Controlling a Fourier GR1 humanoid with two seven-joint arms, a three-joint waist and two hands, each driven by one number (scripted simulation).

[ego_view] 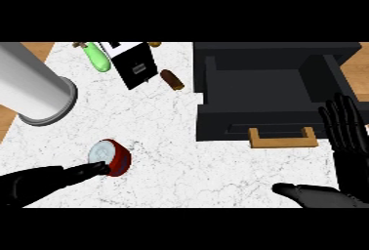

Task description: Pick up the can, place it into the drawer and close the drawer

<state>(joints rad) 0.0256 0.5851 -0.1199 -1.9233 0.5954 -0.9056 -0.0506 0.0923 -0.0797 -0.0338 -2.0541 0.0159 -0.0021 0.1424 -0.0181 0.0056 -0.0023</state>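
A short red can (112, 156) with a silver lid stands on the white marble counter (166, 122) at the lower left. My left hand (39, 181) comes in from the lower left, its straight fingers touching the can's near side. The black drawer (274, 93) is pulled open at the upper right, with a tan handle (282, 137) on its front. My right hand (344, 146) is open at the right edge beside the drawer front, fingers pointing up and thumb stretched left along the bottom.
A large grey cylinder (36, 90) lies at the upper left. A green bottle (97, 56), a black-and-white box (132, 63) and a small brown bottle (172, 79) lie along the back of the counter. Wood floor shows past the counter's edges.
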